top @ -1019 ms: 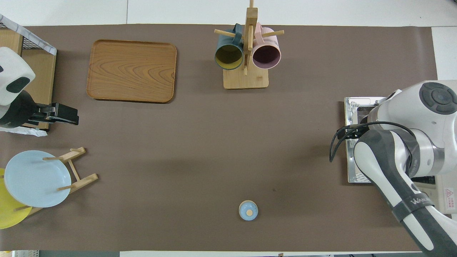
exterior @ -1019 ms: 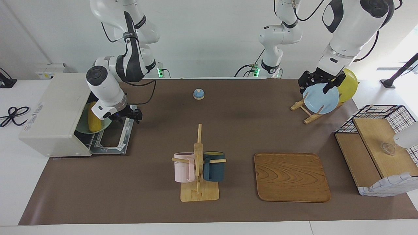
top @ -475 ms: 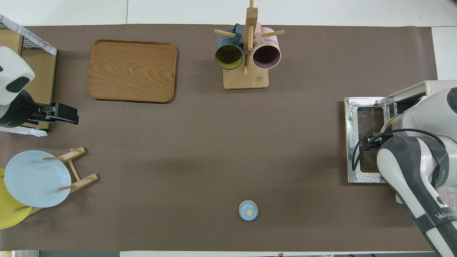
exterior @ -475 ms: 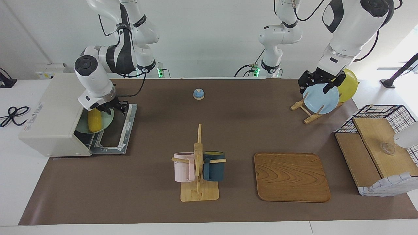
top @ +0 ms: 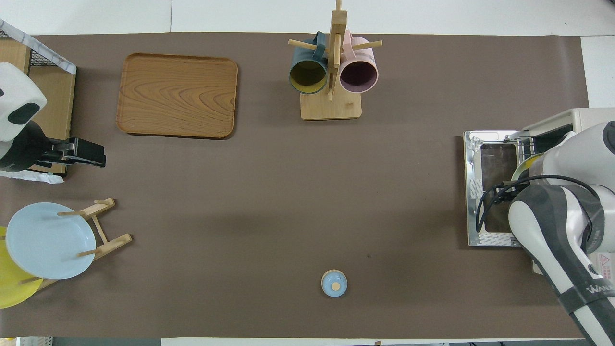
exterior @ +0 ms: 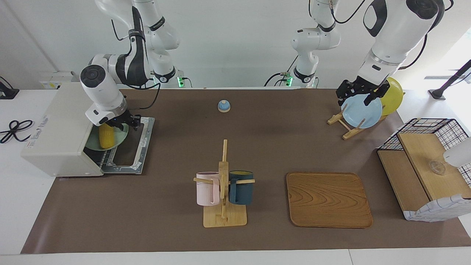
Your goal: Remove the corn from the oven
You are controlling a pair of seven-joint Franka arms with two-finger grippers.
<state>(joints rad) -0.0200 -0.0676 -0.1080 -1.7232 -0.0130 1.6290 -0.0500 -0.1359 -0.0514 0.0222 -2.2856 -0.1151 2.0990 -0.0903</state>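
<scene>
The off-white oven [exterior: 59, 125] stands at the right arm's end of the table, its glass door [exterior: 138, 147] folded down flat. In its mouth a yellow corn [exterior: 106, 135] lies on a green plate [exterior: 118, 138] on the wire rack. My right gripper [exterior: 125, 123] is low at the oven mouth, right at the corn's end nearer the robots and over the plate's rim. I cannot see whether it touches the corn. In the overhead view the right arm [top: 552, 216] covers the gripper and nearly all of the corn. My left gripper [exterior: 362, 96] waits open high between the blue plate [exterior: 361, 111] and the shelf.
A mug rack [exterior: 223, 184] with a pink and a dark blue mug stands mid-table, beside a wooden tray [exterior: 328, 200]. A small blue knobbed object [exterior: 224, 106] sits nearer the robots. A plate rack and a wire-and-wood shelf [exterior: 427, 162] are at the left arm's end.
My right gripper has moved from over the open door in to the oven mouth, ending at the corn's end. The left arm has not moved.
</scene>
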